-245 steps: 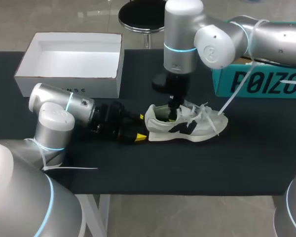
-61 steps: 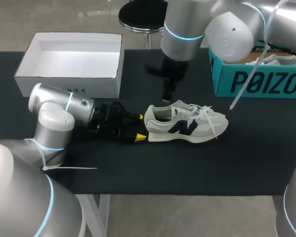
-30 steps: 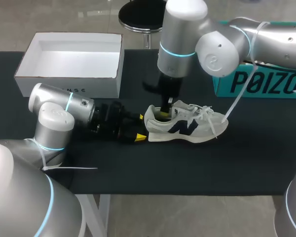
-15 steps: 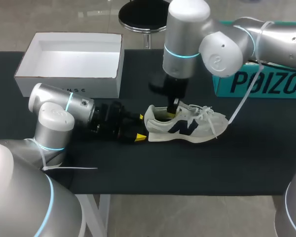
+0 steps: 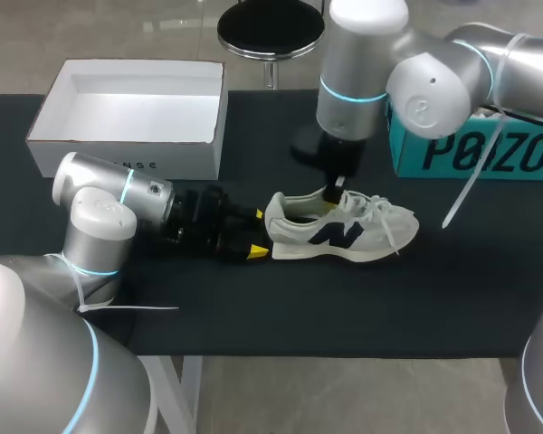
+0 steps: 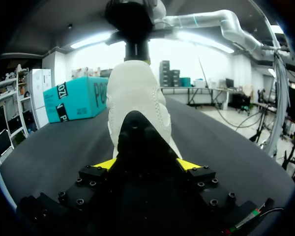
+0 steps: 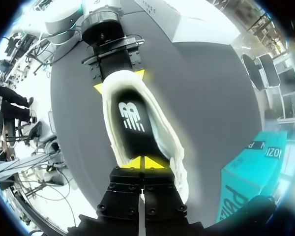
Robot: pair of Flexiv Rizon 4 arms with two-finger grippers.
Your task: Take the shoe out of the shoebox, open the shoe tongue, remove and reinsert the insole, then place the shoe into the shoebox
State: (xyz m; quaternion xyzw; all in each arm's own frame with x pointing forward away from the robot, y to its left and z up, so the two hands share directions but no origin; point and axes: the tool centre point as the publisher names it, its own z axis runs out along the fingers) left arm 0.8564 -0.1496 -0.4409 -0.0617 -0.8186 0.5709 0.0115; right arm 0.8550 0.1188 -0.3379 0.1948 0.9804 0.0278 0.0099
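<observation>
The white mesh sneaker (image 5: 362,231) looks light and soft, so with the left gripper (image 5: 258,233) clamping its firmer heel (image 5: 276,221), the floppy tongue (image 5: 346,206) is the place to pull, where the right gripper (image 7: 143,162) sits pinched together.

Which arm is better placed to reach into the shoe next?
Right, probably. The right gripper hangs at the opening of the shoe, above the insole; the left gripper is shut on the heel, steadying it.

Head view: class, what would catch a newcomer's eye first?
The white shoe lies mid-table on its sole, its heel clamped by the left gripper. The right gripper points down at the shoe's opening, and the open white shoebox sits behind at the left.
</observation>
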